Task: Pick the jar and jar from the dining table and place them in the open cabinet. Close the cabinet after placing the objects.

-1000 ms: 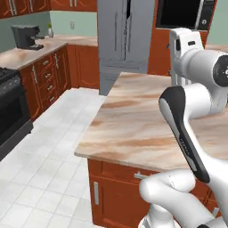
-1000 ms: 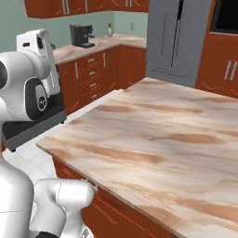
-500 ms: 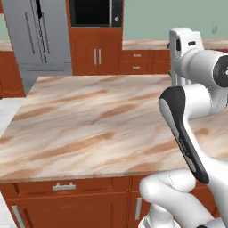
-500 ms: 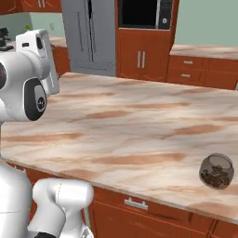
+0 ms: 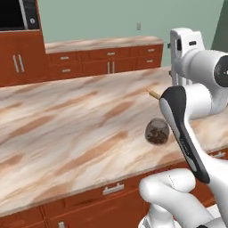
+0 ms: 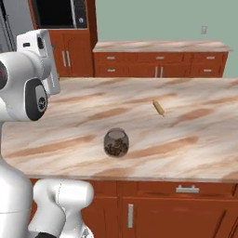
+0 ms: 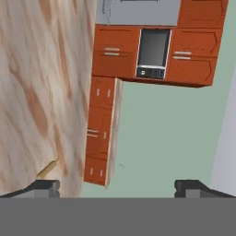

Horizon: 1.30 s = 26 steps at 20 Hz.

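Jar (image 6: pixel 115 142) unlabelled on dining table (image 6: pixel 195 139)

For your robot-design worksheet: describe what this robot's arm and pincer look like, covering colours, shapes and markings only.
The arm is glossy white with rounded, bulbous links, dark grey circular joint caps and a dark strip along one link. No cables show, but the strip has small lettering and a joint cap bears a logo. The pincer ends in two small, blocky dark grey fingertips.

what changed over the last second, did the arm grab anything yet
Only the base drove: both base views swung along the dining table, bringing the rounded jar and the tan stick into sight. Neither was moved. The gripper stayed open and empty, arm pose unchanged.
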Available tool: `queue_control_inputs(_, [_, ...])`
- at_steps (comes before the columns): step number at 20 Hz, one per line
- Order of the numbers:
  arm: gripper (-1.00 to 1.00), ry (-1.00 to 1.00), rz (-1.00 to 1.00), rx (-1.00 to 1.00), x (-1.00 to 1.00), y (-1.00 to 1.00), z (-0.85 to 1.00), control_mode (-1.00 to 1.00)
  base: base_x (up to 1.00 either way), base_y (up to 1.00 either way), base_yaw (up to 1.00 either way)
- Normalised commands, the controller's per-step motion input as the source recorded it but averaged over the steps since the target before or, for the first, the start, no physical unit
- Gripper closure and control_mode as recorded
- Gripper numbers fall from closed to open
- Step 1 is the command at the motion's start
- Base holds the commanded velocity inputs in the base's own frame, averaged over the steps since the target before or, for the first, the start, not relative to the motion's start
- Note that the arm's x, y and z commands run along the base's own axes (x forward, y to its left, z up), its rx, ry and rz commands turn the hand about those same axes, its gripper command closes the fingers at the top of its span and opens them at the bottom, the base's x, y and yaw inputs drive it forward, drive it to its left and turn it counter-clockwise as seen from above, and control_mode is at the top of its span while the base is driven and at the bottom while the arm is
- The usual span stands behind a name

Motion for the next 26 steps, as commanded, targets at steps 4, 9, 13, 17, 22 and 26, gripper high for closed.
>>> queue_control_inputs(4, [-1.0,0.0,0.0,0.0,0.0,0.0,0.0,1.0,-0.03,-0.97,-0.29])
queue_control_inputs(9, [-1.0,0.0,0.0,0.0,0.0,0.0,0.0,1.0,0.19,-0.8,0.0])
queue_control_inputs(13, [-1.0,0.0,0.0,0.0,0.0,0.0,0.0,1.0,0.24,-0.36,0.04])
queue_control_inputs(17, [-1.0,0.0,0.0,0.0,0.0,0.0,0.0,1.0,0.13,-0.11,0.05])
queue_control_inputs(22, [-1.0,0.0,0.0,0.0,0.0,0.0,0.0,1.0,0.24,0.13,0.03])
queue_control_inputs(26, [-1.0,0.0,0.0,0.0,0.0,0.0,0.0,1.0,0.54,0.31,0.11])
